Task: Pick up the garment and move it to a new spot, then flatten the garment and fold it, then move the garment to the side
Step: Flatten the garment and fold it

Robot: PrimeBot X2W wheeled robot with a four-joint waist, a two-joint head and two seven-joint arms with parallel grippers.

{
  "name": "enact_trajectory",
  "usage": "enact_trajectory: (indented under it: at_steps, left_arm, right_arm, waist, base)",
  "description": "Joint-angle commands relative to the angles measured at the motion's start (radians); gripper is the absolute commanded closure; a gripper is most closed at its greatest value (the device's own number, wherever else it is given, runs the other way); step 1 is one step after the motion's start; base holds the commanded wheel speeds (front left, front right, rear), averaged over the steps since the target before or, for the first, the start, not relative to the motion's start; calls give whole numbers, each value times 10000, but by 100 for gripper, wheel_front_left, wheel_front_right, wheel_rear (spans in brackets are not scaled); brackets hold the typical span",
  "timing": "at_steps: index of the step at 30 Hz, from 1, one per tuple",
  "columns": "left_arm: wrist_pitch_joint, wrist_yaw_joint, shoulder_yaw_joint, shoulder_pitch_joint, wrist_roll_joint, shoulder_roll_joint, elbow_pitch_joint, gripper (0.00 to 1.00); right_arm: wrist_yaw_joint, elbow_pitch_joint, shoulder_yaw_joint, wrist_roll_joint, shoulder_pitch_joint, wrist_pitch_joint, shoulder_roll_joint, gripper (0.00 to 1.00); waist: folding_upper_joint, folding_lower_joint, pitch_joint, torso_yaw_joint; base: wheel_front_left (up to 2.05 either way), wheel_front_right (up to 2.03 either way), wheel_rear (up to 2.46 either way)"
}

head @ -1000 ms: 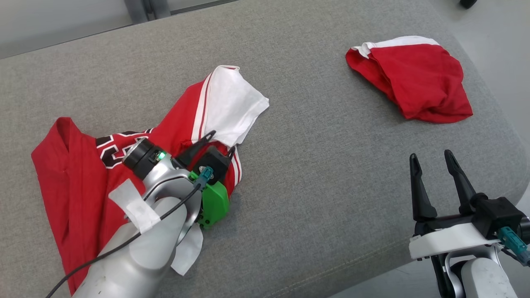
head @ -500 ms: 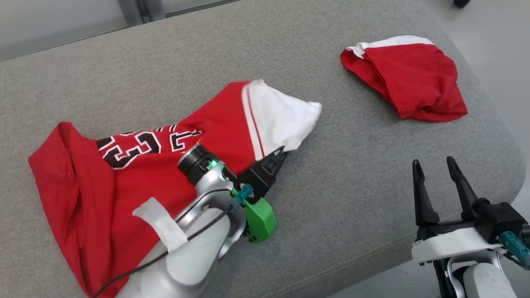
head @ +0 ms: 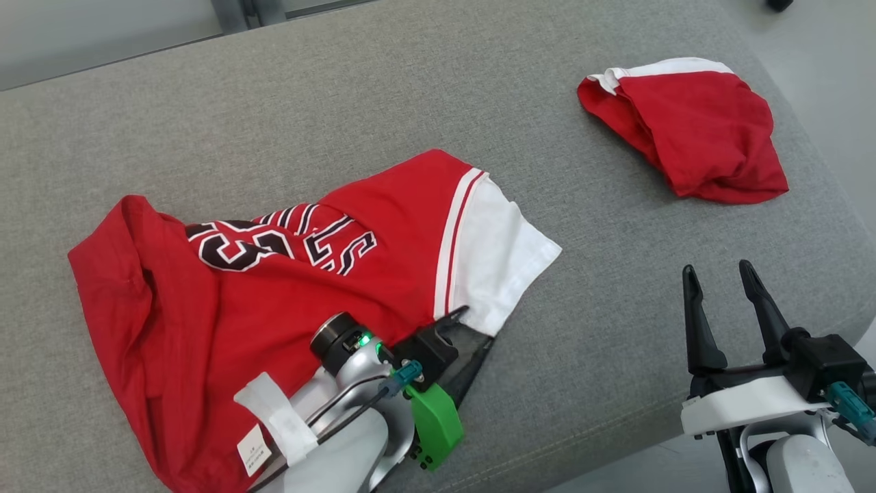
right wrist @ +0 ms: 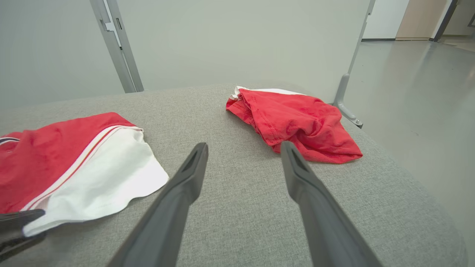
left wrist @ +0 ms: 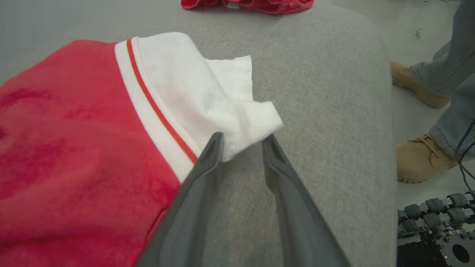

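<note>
Right now the garment (head: pixel 274 287), a red jersey with black-and-white lettering (head: pixel 280 243), is lying spread across the left half of the grey padded surface (head: pixel 342 89), its body bunching into folds at the left end. Its white sleeve (head: pixel 496 253), edged with a red and white stripe, is pointing toward the middle of the surface and lying mostly flat.

The left pincer (head: pixel 477 325) is sitting low at the near corner of that sleeve, fingers pointing along the surface. In the left wrist view its two fingers are standing partly apart, with grey fabric showing between them. The turned-up corner of the sleeve is resting over the tip of one finger and reaching into the gap, but the jaws are not pinching it.

The right pincer (head: pixel 716 268) is hovering above the near-right edge of the surface, well apart from the jersey, fingers spread wide and gripping nothing.

A second red cloth (head: pixel 691 130) with a white band is lying crumpled at the far-right corner of the surface, well apart from the garment. Beyond the surface's edge, in the left wrist view, a person (left wrist: pixel 449 70) in jeans and tan boots (left wrist: pixel 421 159) is standing on the pale floor (left wrist: pixel 419 22).
</note>
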Motion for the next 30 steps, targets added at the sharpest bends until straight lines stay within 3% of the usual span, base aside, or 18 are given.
enact_trajectory:
  at_steps: [1,7,18,23,30]
  left_arm:
    - [-1,-13,71,100,-137,-23,-19,0]
    - [82,865,944,786,-1033,65,-1320,0]
    - [-66,3301,3198,3743,-1831,2107,-5825,0]
    - [-175,3673,4034,4831,-2270,2781,-6123,0]
    - [-367,3460,4599,5943,-2713,3258,-5607,0]
  right_arm:
    - [-17,12,-37,-56,-1,-31,-18,0]
    - [-17,-123,-298,-205,287,-31,-18,0]
    - [-17,-764,-1128,-1013,714,-31,-17,0]
    - [-18,-607,-1120,-1221,1041,-31,-144,0]
    - [-17,-45,-872,-1310,1571,-31,-237,0]
  waist:
    - [-1,0,-23,35]
    - [-1,0,-234,357]
    - [-1,0,-1115,1910]
    - [-1,0,-1743,2544]
    - [-1,0,-2508,3131]
  base:
    - [0,0,0]
    - [0,0,0]
    - [0,0,0]
    - [0,0,0]
    - [0,0,0]
